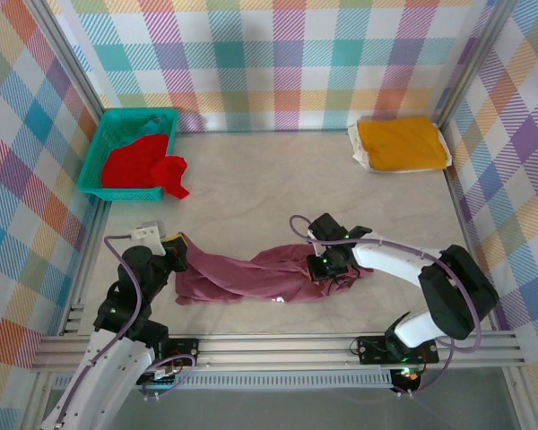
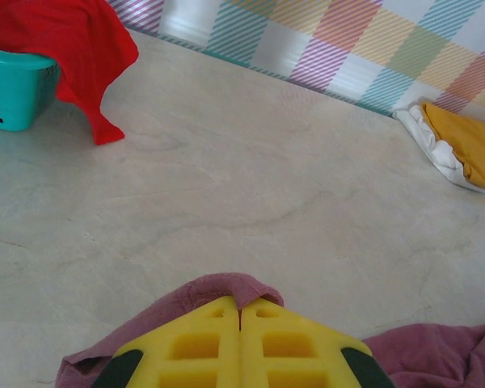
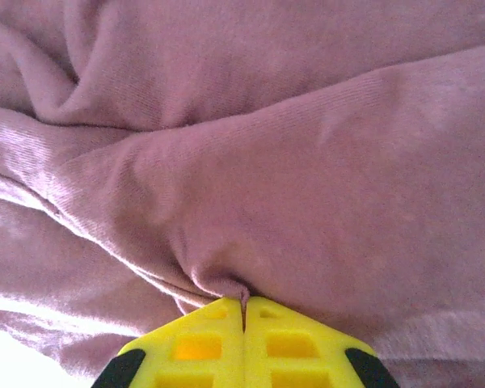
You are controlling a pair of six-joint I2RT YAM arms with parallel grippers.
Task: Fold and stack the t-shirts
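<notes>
The maroon t-shirt (image 1: pixel 251 273) lies bunched and stretched across the near part of the table between my two grippers. My left gripper (image 1: pixel 172 246) is shut on its left end; in the left wrist view a fold of the maroon t-shirt (image 2: pixel 226 284) is pinched between the yellow fingers (image 2: pixel 202 343). My right gripper (image 1: pixel 327 266) is shut on its right end, where the maroon t-shirt (image 3: pixel 250 178) puckers into the closed fingers (image 3: pixel 291 343). A folded yellow-orange t-shirt (image 1: pixel 401 143) lies at the back right. A bright red t-shirt (image 1: pixel 142 166) hangs out of the basket.
The teal plastic basket (image 1: pixel 103 148) stands at the back left, with red cloth draped over its right rim. A white cloth (image 1: pixel 359 148) lies under the yellow-orange t-shirt. Plaid walls close in three sides. The marble table top (image 1: pixel 269 188) is bare in the middle.
</notes>
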